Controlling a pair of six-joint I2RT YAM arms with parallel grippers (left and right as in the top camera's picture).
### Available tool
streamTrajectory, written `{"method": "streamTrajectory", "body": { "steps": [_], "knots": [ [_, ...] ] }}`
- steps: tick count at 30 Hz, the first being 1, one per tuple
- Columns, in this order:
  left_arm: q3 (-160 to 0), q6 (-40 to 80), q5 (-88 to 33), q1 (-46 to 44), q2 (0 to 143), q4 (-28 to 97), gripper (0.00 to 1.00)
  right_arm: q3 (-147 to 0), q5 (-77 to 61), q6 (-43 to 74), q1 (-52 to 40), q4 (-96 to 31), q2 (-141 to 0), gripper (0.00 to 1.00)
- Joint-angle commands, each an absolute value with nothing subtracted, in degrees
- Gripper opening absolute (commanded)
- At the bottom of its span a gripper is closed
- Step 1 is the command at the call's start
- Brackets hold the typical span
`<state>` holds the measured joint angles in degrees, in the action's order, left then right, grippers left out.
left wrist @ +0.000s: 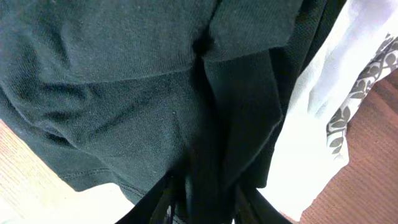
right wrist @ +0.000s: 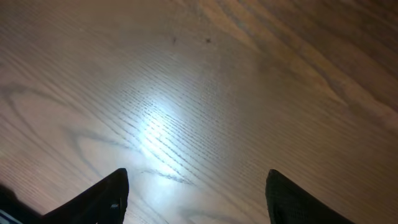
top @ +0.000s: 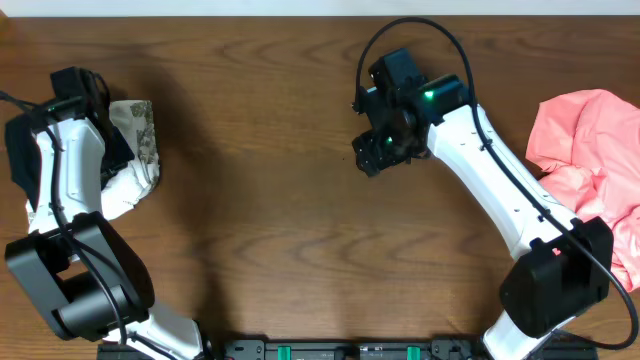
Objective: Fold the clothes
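A black T-shirt [left wrist: 124,93] fills the left wrist view. My left gripper [left wrist: 207,188] is closing on a raised fold of it, and the dark fingers [left wrist: 163,208] are hard to tell from the cloth. Under and beside the black shirt lies a white-grey patterned garment [left wrist: 323,124]. From overhead this pile [top: 140,140] sits at the table's far left, with the left arm over it and the left jaws hidden. My right gripper [top: 375,152] hangs open over bare wood, its tips [right wrist: 118,186] wide apart and nothing between them. A salmon-pink garment [top: 590,150] is crumpled at the right edge.
The brown wooden table [top: 260,200] stretches between the two arms. The arm bases and a black rail [top: 330,350] line the front edge. The right arm's white links cross in front of the pink garment.
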<state>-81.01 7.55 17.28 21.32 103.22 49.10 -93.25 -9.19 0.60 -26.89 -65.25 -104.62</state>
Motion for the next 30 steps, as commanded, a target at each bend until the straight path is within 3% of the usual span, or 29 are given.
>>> {"method": "streamTrajectory", "body": {
  "steps": [1, 15, 20, 25, 26, 28, 30],
  "knots": [
    [-80.68, 7.75, 18.79, 21.52, 102.89, 49.56, 0.29, -93.65, -8.8, 0.34, -26.52, -65.41, -104.47, 0.68],
    [-80.9, 7.73, 20.25, 21.5, 95.09, 50.52, 0.25, -93.65, -8.12, 0.32, -26.52, -65.76, -104.47, 0.68],
    [-80.9, 7.7, 20.23, 21.52, 93.41, 50.72, 0.15, -93.65, -7.94, 0.34, -26.52, -65.82, -104.47, 0.68],
    [-80.9, 7.77, 20.12, 21.5, 93.58, 50.89, 0.15, -93.65, -7.94, 0.34, -26.52, -66.24, -104.47, 0.68],
    [-80.9, 7.94, 19.97, 21.5, 93.58, 50.85, 0.17, -93.65, -7.94, 0.34, -26.52, -66.26, -104.47, 0.68],
    [-80.88, 9.98, 19.92, 21.5, 93.8, 50.87, 0.42, -93.65, -7.94, 0.34, -26.52, -66.22, -104.47, 0.68],
    [-80.82, 10.55, 18.55, 21.5, 94.24, 50.92, 0.47, -93.65, -7.94, 0.34, -26.52, -66.19, -104.47, 0.68]
  ]
}}
